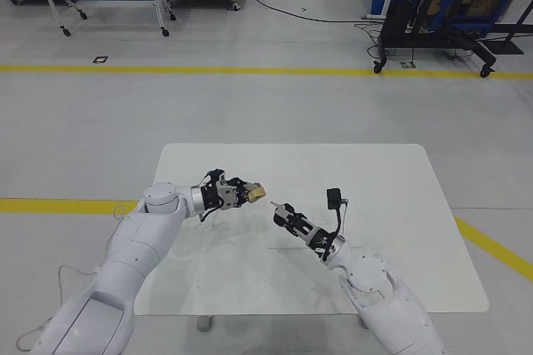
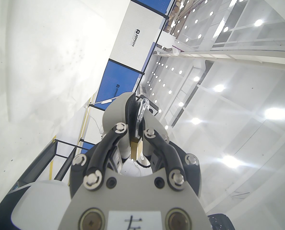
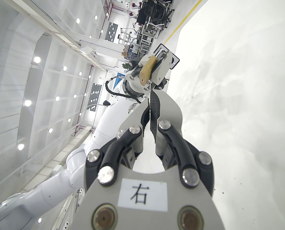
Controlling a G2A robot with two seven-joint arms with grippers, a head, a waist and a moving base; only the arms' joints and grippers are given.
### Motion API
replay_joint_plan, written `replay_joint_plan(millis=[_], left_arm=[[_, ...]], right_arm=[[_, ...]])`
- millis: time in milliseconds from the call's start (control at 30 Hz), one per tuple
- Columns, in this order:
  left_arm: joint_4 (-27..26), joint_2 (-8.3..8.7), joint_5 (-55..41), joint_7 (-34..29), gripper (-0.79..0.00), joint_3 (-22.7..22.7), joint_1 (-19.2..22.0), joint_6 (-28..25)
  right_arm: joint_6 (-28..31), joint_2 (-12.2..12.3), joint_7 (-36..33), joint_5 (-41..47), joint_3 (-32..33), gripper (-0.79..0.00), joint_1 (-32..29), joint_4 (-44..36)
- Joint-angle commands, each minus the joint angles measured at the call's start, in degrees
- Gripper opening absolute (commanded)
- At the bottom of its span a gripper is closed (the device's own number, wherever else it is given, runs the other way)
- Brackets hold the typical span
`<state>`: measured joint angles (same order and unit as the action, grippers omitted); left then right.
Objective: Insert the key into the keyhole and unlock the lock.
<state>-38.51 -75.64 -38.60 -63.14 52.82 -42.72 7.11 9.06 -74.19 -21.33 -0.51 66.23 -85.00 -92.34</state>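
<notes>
- The left arm (image 1: 151, 232) and right arm (image 1: 373, 282) wear glossy white, rounded shells.
- The left gripper (image 2: 135, 111) has a pale grey palm plate carrying a white label (image 2: 134, 220) with one black character.
- A brass-coloured round inset sits on each side of the label.
- Between label and fingers (image 2: 116, 113) lie two small black holes, then black curved link bars (image 2: 104, 148) pinned with silver screws.
- The fingers are grey-white with black ribbed pads.
- The right gripper (image 3: 152, 96) matches this, with its own label.
- A black ribbed cable (image 3: 110, 89) loops at the left wrist.
</notes>
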Motion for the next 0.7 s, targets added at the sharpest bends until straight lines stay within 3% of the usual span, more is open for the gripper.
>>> replay_joint_plan(millis=[0,267,500,667], left_arm=[[-1.4,-0.12,0.1,3.5,-0.785,0.0,-1.2,0.4],[-7.9,0.43,2.7,10.3,-0.785,1.3,-3.0,0.0],[-15.7,1.07,10.0,17.4,-0.785,0.9,-5.4,1.8],[-18.9,1.65,12.5,18.9,-0.785,1.8,-6.4,3.1]], right_arm=[[-1.1,-0.1,1.2,0.1,-0.4,-0.785,0.2,-0.1],[-7.7,-1.0,3.8,4.7,-2.5,-0.785,1.7,0.4],[-10.3,-1.6,7.2,5.8,-3.6,-0.785,3.5,1.6],[-11.1,-1.9,8.3,7.0,-3.9,-0.785,4.2,2.3]])
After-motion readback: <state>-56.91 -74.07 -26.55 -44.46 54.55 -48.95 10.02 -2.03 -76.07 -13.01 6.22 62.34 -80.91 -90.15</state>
